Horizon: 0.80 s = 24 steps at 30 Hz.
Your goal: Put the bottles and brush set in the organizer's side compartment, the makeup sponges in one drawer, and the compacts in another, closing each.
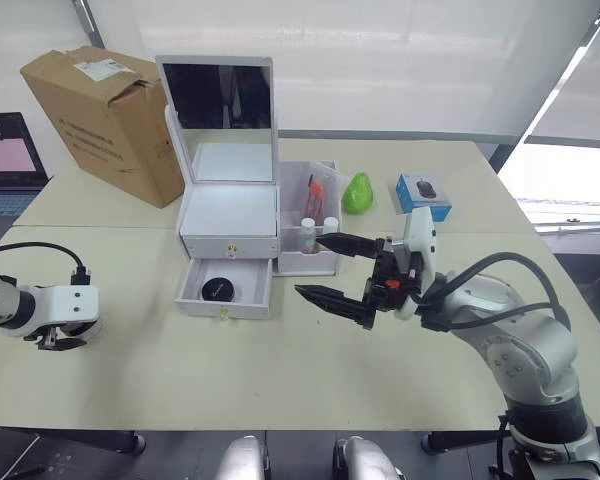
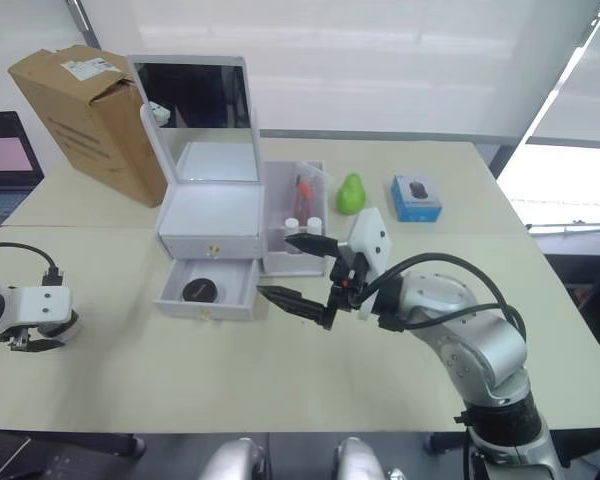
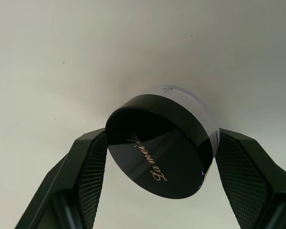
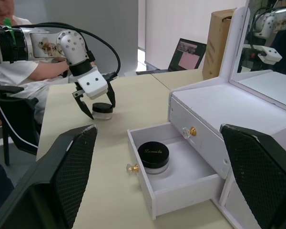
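Note:
The white organizer (image 1: 228, 215) stands with its mirror lid up. Its side compartment (image 1: 325, 262) holds two white-capped bottles (image 1: 308, 225) and a red brush set (image 1: 315, 190). The lower drawer (image 1: 192, 291) is pulled out with one black compact (image 1: 218, 289) inside, and the upper drawer (image 1: 229, 246) is shut. At the table's far left, my left gripper (image 1: 55, 340) is opening around a second black-lidded compact (image 3: 159, 152) that rests on the table. My right gripper (image 1: 310, 265) hangs wide open, holding nothing, just right of the open drawer. A green teardrop makeup sponge (image 1: 357, 193) stands right of the side compartment.
A cardboard box (image 1: 105, 120) sits behind and left of the organizer, with a laptop (image 1: 10, 150) further left. A blue box (image 1: 423, 195) lies right of the sponge. In the right wrist view, a person in white (image 4: 14, 71) sits behind my left arm.

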Each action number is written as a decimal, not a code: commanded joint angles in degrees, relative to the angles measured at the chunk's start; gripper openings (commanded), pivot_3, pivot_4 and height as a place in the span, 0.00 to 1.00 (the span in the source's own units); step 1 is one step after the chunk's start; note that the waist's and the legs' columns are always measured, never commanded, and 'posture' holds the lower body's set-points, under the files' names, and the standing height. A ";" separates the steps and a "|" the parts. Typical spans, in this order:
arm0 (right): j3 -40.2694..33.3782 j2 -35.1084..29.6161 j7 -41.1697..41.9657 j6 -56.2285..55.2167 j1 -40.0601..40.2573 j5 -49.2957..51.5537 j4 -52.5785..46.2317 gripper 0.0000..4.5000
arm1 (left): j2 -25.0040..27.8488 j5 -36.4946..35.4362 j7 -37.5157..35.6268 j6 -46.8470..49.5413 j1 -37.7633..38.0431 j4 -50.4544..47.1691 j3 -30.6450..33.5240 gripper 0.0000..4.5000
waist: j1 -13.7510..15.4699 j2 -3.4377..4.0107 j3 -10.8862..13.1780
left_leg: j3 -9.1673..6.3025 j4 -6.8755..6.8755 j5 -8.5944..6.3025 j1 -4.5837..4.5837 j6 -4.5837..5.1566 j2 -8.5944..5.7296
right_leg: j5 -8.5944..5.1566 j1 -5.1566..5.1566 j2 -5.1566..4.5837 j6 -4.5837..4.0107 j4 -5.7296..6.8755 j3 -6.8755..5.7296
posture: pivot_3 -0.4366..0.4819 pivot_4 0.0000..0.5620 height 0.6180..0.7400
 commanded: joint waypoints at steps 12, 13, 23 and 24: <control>-1.23 -0.86 0.48 -0.22 -1.03 2.66 -1.22 1.00 | 5.23 -23.27 -9.68 20.00 11.63 -9.13 23.96 0.99 | -1.32 -0.76 0.00 | 0.03 0.06 0.01 -0.07 -0.01 0.46 | -0.05 -0.02 0.37 -0.09 -0.04 -0.02 | 0.48 0.27 1.00; -1.15 -0.83 0.46 -0.24 -1.04 2.68 -1.21 1.00 | 4.41 -24.84 -8.71 22.85 13.73 -10.18 27.20 0.99 | -1.45 -0.72 0.00 | 0.03 0.05 0.01 -0.03 -0.01 0.46 | -0.06 0.00 0.38 -0.11 -0.02 -0.02 | 0.48 0.27 1.00; -1.12 -0.81 -0.10 0.04 -0.17 3.25 -2.25 1.00 | -28.03 -35.48 22.10 38.21 31.24 -33.03 51.81 0.99 | -1.74 -0.89 -0.16 | 0.02 0.01 0.02 0.09 -0.03 0.50 | 0.00 0.08 0.44 -0.12 -0.01 0.07 | 0.48 0.27 1.00; -1.16 -0.93 -0.01 0.08 -0.11 3.31 -2.32 1.00 | -30.84 -35.98 24.29 39.08 32.59 -35.58 51.92 0.99 | -1.72 -0.98 -0.20 | 0.01 0.01 0.02 0.11 -0.04 0.51 | 0.05 0.08 0.43 -0.19 -0.02 0.07 | 0.48 0.27 1.00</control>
